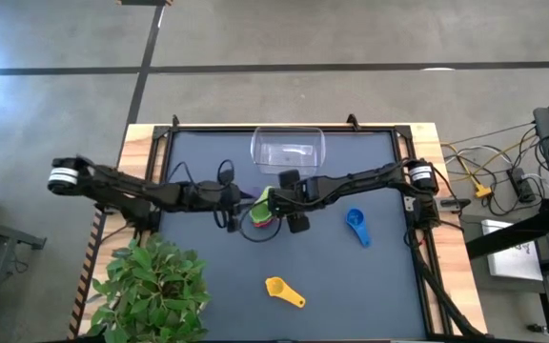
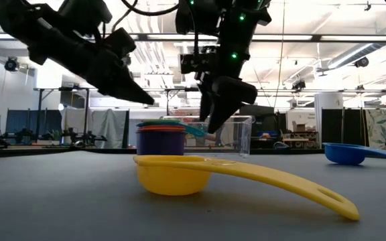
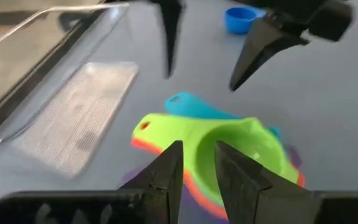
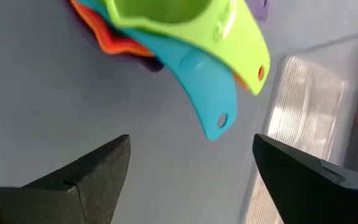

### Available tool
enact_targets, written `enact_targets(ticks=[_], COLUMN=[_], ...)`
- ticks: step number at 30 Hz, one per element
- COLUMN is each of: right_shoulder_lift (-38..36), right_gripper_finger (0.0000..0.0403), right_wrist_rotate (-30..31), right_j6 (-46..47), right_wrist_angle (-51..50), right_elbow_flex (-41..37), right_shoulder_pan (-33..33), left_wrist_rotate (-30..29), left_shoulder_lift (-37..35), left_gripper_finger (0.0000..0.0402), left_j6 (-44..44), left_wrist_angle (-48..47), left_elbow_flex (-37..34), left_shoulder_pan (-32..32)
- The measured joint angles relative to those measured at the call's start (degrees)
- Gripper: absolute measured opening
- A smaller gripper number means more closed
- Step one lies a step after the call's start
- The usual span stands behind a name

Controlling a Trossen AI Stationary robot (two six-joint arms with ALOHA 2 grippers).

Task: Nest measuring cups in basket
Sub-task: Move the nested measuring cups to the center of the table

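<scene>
A nested stack of measuring cups (image 1: 260,211) stands on the dark mat in front of the clear basket (image 1: 287,151). It runs from purple at the bottom through orange, red and teal to green (image 3: 235,146) on top. The blue cup (image 1: 355,224) and the yellow cup (image 1: 282,289) lie apart on the mat. My left gripper (image 3: 199,146) hovers just over the green cup's rim, open by a narrow gap. My right gripper (image 4: 192,140) is wide open, its fingers on either side of the teal handle (image 4: 207,93) and short of it. In the low view both grippers are above the stack (image 2: 161,137).
A potted plant (image 1: 155,286) stands at the table's near left corner. The yellow cup (image 2: 179,175) lies toward the near edge, its handle pointing right. The blue cup (image 2: 346,152) sits right of the stack. Wooden table edges frame the mat (image 1: 389,286).
</scene>
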Motion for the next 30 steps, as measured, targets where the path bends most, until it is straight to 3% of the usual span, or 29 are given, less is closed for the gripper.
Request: enact_targets(ticks=[4, 7, 15, 19, 30], right_shoulder_lift=[-0.55, -0.85, -0.85, -0.34, 0.79], right_gripper_finger=[0.0282, 0.0228, 0.003, 0.0011, 0.0009], right_wrist_rotate=[-0.04, -1.63, -10.72, -11.05, -10.54], right_j6=[2.34, 2.8, 1.84, 1.49, 1.3], right_wrist_angle=[-1.1, -0.94, 2.58, 5.82, 8.09], right_elbow_flex=[-0.02, -0.08, -3.43, -4.08, -4.13], right_shoulder_pan=[0.23, 0.36, -0.25, -1.42, -6.66], left_wrist_rotate=[-1.82, -1.89, -2.08, -2.04, -2.05], left_shoulder_lift=[-3.78, -5.1, -2.84, 1.14, 14.35], left_gripper_finger=[0.0074, 0.0074, 0.0074, 0.0074, 0.0074], left_j6=[-3.06, -6.22, -14.23, -14.32, -14.42], left_wrist_angle=[-2.31, -2.03, 1.85, 6.02, 6.94], left_elbow_flex=[-2.17, -4.76, -8.25, -8.17, -3.02], left_shoulder_pan=[0.29, 0.99, 2.92, 3.71, 6.53])
